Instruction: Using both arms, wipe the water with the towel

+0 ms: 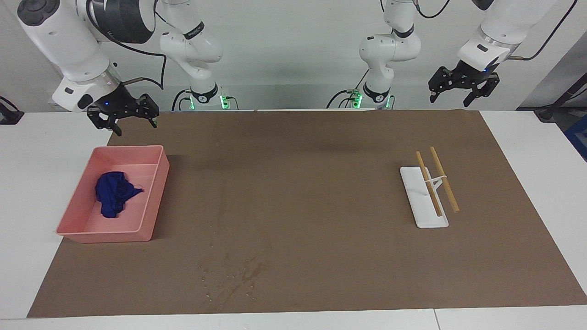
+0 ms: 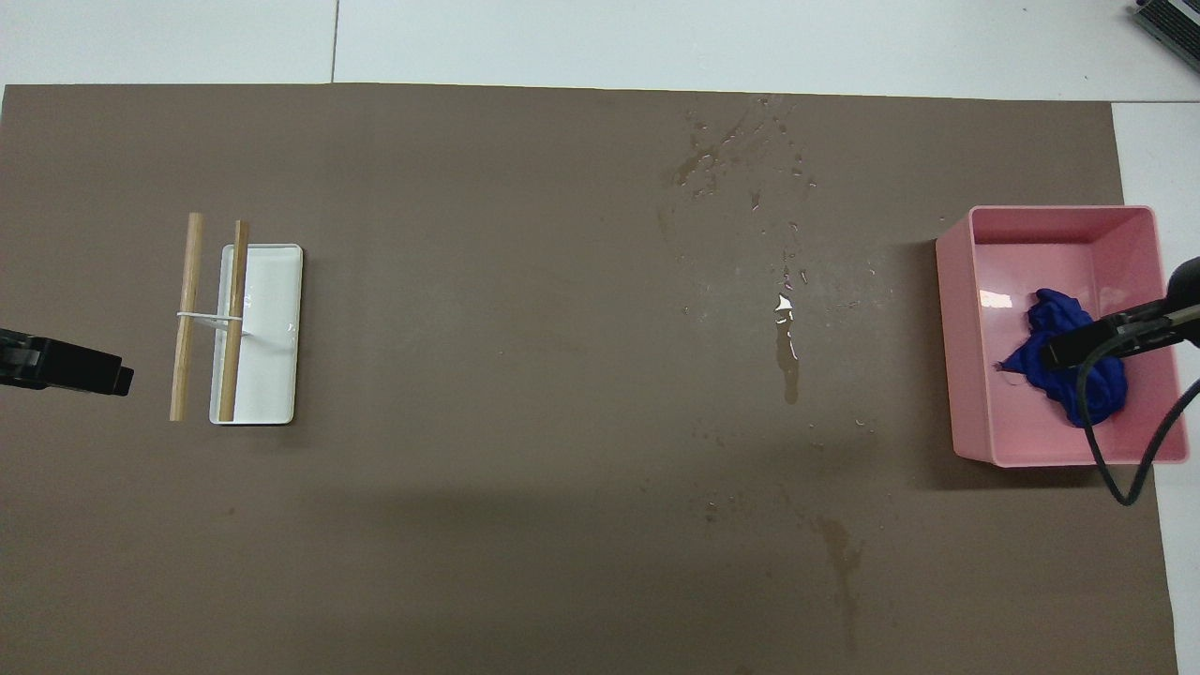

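Observation:
The towel (image 1: 113, 193) is a dark blue crumpled lump lying in a pink bin (image 1: 153, 192) toward the right arm's end of the table. The water (image 1: 231, 275) is a patch of droplets and dark streaks on the brown mat, farther from the robots than the bin. In the overhead view the water (image 2: 741, 159) trails into a glistening streak (image 2: 786, 342). My right gripper (image 1: 133, 124) hangs open and empty in the air over the bin. From overhead the right gripper (image 2: 1078, 345) overlaps the towel (image 2: 1055, 323). My left gripper (image 1: 451, 97) waits open, raised over the mat's left-arm end.
A white slab (image 1: 419, 201) with two wooden sticks (image 1: 444, 178) tied across it lies toward the left arm's end. The brown mat (image 1: 321, 183) covers most of the white table. In the overhead view, the left gripper (image 2: 94, 370) shows only its tip.

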Tool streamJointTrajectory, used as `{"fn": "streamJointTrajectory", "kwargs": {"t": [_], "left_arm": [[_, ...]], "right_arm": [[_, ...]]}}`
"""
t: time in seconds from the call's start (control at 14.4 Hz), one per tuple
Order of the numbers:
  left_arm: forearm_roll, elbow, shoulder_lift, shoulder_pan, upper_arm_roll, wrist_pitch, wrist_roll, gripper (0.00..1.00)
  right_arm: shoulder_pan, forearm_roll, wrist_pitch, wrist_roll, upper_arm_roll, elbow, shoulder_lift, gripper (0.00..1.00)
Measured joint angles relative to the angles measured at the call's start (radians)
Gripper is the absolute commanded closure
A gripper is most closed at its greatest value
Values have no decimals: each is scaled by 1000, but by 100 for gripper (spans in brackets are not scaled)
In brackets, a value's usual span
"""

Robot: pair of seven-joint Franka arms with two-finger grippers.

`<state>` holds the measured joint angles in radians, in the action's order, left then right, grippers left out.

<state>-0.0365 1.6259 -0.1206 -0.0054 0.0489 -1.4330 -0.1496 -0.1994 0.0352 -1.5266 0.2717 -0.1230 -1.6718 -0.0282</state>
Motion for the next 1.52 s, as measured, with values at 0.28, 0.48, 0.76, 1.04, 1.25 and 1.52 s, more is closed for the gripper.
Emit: {"fn": "streamJointTrajectory", "kwargs": {"t": [0.28, 0.48, 0.76, 1.04, 1.25, 1.52], "left_arm": [[0, 0, 0, 0, 0, 0, 0, 0], [0, 0, 0, 0, 0, 0, 0, 0], [0, 0, 0, 0, 0, 0, 0, 0], [0, 0, 0, 0, 0, 0, 0, 0], [0, 0, 0, 0, 0, 0, 0, 0], [0, 0, 0, 0, 0, 0, 0, 0]], "right_arm": [[30, 9, 36, -79, -9, 1, -21, 0], [79, 9, 36, -138, -5, 1, -24, 0], [252, 9, 36, -163, 147, 2, -31, 0], [328, 9, 35, -163, 232, 2, -31, 0], [331, 9, 35, -163, 232, 1, -31, 0], [324, 9, 36, -164, 228, -2, -31, 0]]}}
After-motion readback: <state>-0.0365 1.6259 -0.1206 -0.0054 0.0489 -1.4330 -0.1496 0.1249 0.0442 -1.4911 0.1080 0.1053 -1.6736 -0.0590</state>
